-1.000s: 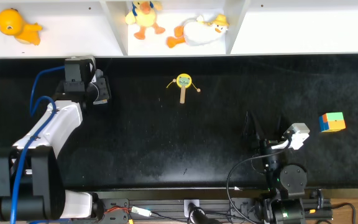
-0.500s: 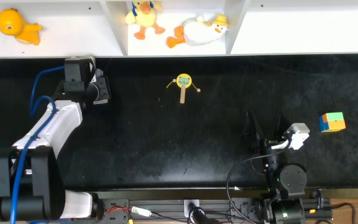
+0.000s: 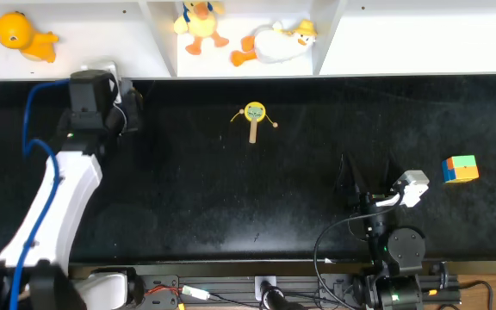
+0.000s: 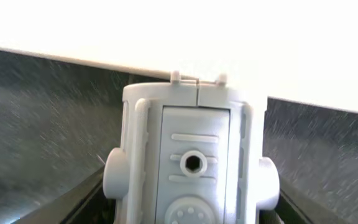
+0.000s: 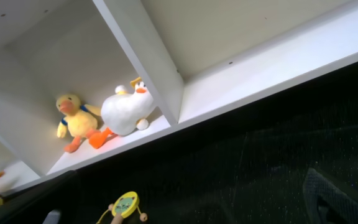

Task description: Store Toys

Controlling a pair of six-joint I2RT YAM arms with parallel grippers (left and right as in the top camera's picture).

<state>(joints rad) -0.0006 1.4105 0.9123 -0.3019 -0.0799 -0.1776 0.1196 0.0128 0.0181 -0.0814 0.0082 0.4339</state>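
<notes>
My left gripper (image 3: pixel 124 110), at the upper left of the top view against the shelf's (image 3: pixel 403 67) front lip, is clamped on a grey plastic toy (image 4: pixel 191 155). The left wrist view shows the toy close up between the dark fingers, but from above I can't pick it out against the arm. My right gripper (image 3: pixel 370 176), lower right, rests with its fingers apart, holding nothing. Its wrist view looks into the middle compartment at the yellow duck plush (image 5: pixel 73 121) and the white goose plush (image 5: pixel 124 109) — the rattle (image 5: pixel 125 205) is cut off at the bottom edge. The top view adds the coloured cube (image 3: pixel 460 169) at far right and an orange duck (image 3: pixel 24 36) in the upper-left compartment.
</notes>
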